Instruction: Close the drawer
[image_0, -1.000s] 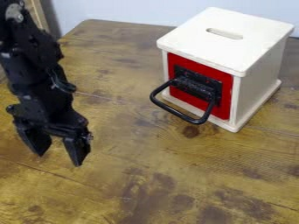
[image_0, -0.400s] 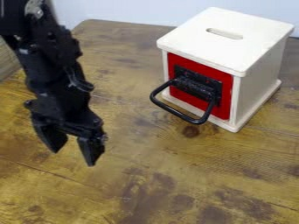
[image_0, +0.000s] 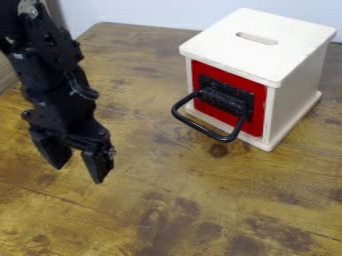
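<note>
The drawer (image_0: 227, 98) has a red front panel with a dark grille centre and a black loop handle (image_0: 203, 121) hanging forward. It sits in a pale wooden cube (image_0: 263, 60) with a slot in its top, at the upper right of the table. My gripper (image_0: 78, 157) is black, points down and is open and empty. It hangs over the wooden table well to the left of the drawer, apart from the handle.
The worn wooden table (image_0: 187, 210) stretches around the cube. A pale wall edge shows at the back. The arm's black body (image_0: 47, 70) rises at the left.
The gripper moved right and a little toward the drawer over the last second, then shifted slightly back left. The drawer has not moved.
</note>
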